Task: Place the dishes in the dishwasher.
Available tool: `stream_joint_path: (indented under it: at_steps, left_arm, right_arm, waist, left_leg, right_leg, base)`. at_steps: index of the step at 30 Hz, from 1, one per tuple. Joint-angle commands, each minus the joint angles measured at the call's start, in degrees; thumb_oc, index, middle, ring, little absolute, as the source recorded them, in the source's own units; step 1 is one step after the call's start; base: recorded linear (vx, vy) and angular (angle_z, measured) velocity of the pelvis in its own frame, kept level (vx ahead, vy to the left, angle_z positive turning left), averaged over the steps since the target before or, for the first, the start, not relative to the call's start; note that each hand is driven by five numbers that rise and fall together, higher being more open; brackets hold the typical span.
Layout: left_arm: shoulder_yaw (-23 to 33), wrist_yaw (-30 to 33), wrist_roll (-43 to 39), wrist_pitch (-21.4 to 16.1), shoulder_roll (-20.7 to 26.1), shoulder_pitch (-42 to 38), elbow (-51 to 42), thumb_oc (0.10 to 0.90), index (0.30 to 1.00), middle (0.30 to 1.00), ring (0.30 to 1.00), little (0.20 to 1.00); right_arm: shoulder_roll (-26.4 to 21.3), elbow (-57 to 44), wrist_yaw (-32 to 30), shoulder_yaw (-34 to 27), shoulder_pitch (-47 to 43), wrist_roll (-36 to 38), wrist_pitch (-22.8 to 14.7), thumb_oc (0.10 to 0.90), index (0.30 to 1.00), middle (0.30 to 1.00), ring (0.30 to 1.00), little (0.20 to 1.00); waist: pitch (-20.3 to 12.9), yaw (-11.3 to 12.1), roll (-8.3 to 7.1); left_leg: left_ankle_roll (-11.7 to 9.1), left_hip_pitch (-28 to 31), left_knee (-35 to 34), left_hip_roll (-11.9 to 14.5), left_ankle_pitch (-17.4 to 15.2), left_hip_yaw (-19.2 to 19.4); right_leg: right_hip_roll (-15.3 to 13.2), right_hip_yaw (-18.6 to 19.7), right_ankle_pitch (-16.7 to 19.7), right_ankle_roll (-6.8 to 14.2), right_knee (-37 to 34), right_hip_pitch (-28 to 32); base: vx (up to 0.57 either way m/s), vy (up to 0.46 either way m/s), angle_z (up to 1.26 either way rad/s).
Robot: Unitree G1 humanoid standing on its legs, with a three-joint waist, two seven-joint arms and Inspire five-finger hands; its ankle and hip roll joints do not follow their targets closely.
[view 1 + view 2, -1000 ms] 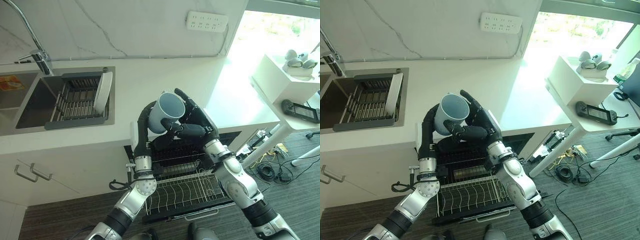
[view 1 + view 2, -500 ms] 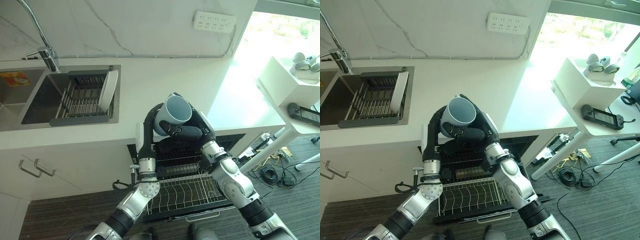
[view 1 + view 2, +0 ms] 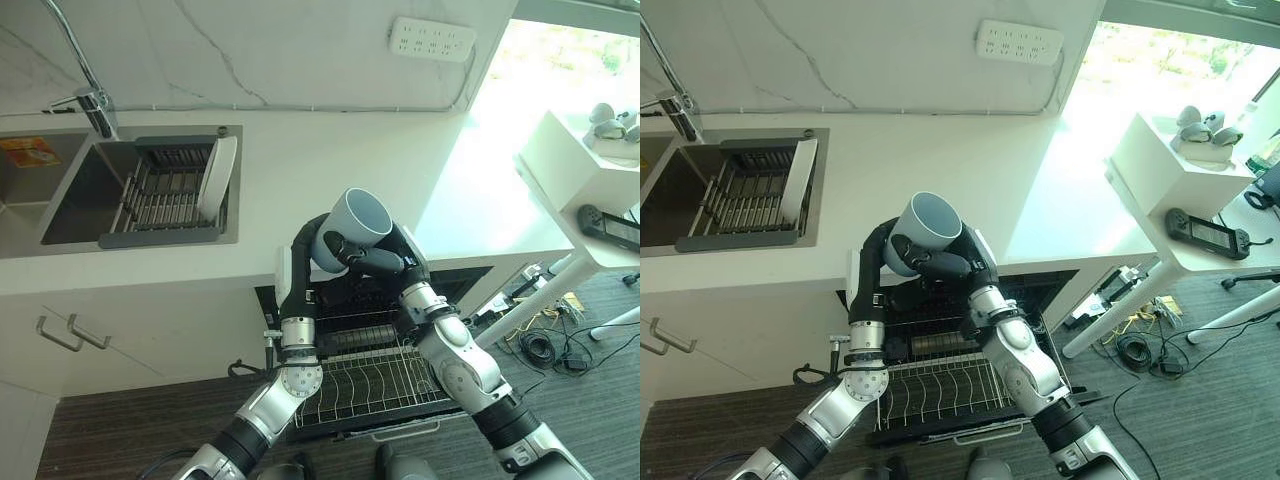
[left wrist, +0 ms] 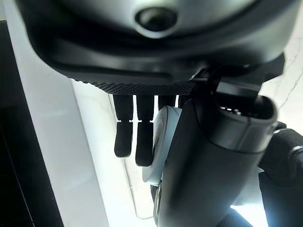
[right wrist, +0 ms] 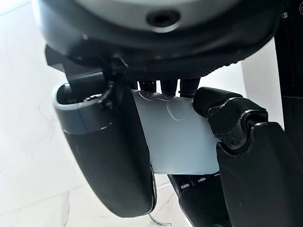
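Left eye view: unmarked grey mug (image 3: 352, 226) clasped by curled right hand (image 3: 385, 262), left hand (image 3: 322, 250) cupping it.

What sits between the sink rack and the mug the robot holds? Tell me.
In the left eye view, only bare white counter lies between the sink rack and the mug, which both hands, left and right, hold above the open dishwasher.

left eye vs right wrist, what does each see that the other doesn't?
Left eye alone: the sink with its rack and an upright white plate, the wall power strip, and the open dishwasher's wire rack below the counter. Right wrist alone: the mug's outer wall seen close, between the thumb and curled fingers. Shared: the pale blue mug, the right hand gripping it, the left hand against it.
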Motion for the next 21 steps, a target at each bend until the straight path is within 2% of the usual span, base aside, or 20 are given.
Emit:
stream_joint_path:
  at_steps: [1, 5, 6, 7, 11, 14, 17, 21]
  left_arm:
    - [-3.29, 0.36, -0.31, -6.2, -2.34, -7.82, -3.81, 0.4, 0.3, 0.3, 0.3, 0.3]
    - [-3.39, -0.05, -0.14, -6.44, -2.7, -7.8, -2.82, 0.4, 0.3, 0.3, 0.3, 0.3]
    - [-3.49, -0.85, -0.41, -6.08, -2.81, -7.72, -2.6, 0.623, 0.634, 0.634, 0.634, 0.634]
    - [-3.81, -1.08, -0.88, -6.25, -2.97, -7.49, -2.08, 0.8, 0.9, 0.9, 0.9, 0.9]
    - [-4.16, -3.3, -2.04, -6.87, -2.86, -6.88, -1.07, 0.8, 0.9, 0.9, 0.9, 0.9]
    - [-4.19, -2.24, -1.84, -5.22, -2.25, -6.17, -0.96, 0.8, 0.9, 0.9, 0.9, 0.9]
    - [-2.96, -0.55, -4.66, -3.39, -1.58, -5.09, -0.3, 0.8, 0.9, 0.9, 0.9, 0.9]
    - [0.44, 3.4, -4.94, -3.43, -0.1, -3.66, -1.09, 0.8, 0.9, 0.9, 0.9, 0.9]
  right_arm:
    - [1.52, -3.67, 2.08, -1.26, -8.81, -0.3, -9.54, 0.4, 0.3, 0.3, 0.3, 0.3]
    - [1.64, -3.48, 0.88, -1.34, -9.24, -0.64, -10.69, 0.4, 0.3, 0.3, 0.3, 0.3]
    - [1.8, -3.4, 0.32, -1.43, -9.27, -0.64, -11.54, 0.4, 0.3, 0.3, 0.3, 0.3]
    - [1.82, -3.34, -0.25, -1.57, -9.31, -0.47, -12.52, 0.4, 0.3, 0.3, 0.3, 0.3]
    - [1.83, -3.67, -2.7, -3.39, -9.34, -0.22, -16.87, 0.4, 0.3, 0.3, 0.3, 0.3]
    - [1.25, -4.49, -5.58, -5.8, -9.26, -0.14, -21.65, 0.4, 0.3, 0.3, 0.3, 0.3]
    - [0.24, -6.69, -8.1, -8.77, -8.15, 1.62, -24.36, 0.4, 0.3, 0.3, 0.3, 0.3]
    - [-0.85, -10.99, -9.81, -12.42, -6.53, 1.62, -26.26, 0.4, 0.3, 0.3, 0.3, 0.3]
  waist:
    - [-2.41, 0.96, 0.01]
    - [-2.6, 1.16, 0.16]
    - [-2.61, 1.24, 0.3]
    - [-2.65, 1.28, 0.41]
    - [-2.82, 1.36, 0.92]
    - [-2.81, 1.41, 1.32]
    - [-2.89, 1.33, 1.64]
    - [-2.87, 1.29, 2.02]
  left_leg:
    - [-1.41, 6.77, -1.99, 0.57, -8.16, -1.39]
    - [-1.77, 6.38, -1.99, 1.22, -7.83, -1.55]
    - [-1.96, 6.21, -1.99, 1.46, -7.65, -1.66]
    - [-2.08, 6.16, -1.99, 1.62, -7.58, -1.64]
    - [-2.39, 5.99, -1.99, 2.11, -7.23, -1.48]
    - [-2.75, 5.7, -1.99, 2.51, -6.88, -1.63]
    - [-3.06, 5.5, -1.99, 2.92, -6.57, -1.64]
    - [-3.17, 5.27, -1.99, 3.22, -6.27, -1.56]
  right_leg:
    - [2.13, 2.9, -3.47, 2.21, 2.92, -3.14]
    - [2.08, 2.3, -3.81, 2.01, 2.92, -2.72]
    - [2.07, 2.08, -4.05, 1.88, 2.92, -2.45]
    - [2.05, 1.93, -4.26, 1.76, 2.92, -2.21]
    - [1.93, 1.42, -4.94, 1.43, 2.92, -1.53]
    - [1.93, 0.98, -5.36, 1.15, 2.92, -1.16]
    - [1.89, 0.61, -5.76, 1.03, 2.92, -0.75]
    - [1.8, 0.29, -6.14, 0.67, 2.92, -0.52]
  base:
    - [-0.05, -0.009, 0.01]
    - [-0.02, -0.004, 0.01]
    - [-0.02, 0.001, 0.05]
    - [-0.01, 0.008, 0.14]
    - [0.0, 0.02, 0.18]
    - [0.0, 0.017, 0.04]
    - [0.0, 0.017, 0.06]
    - [0.0, 0.006, 0.14]
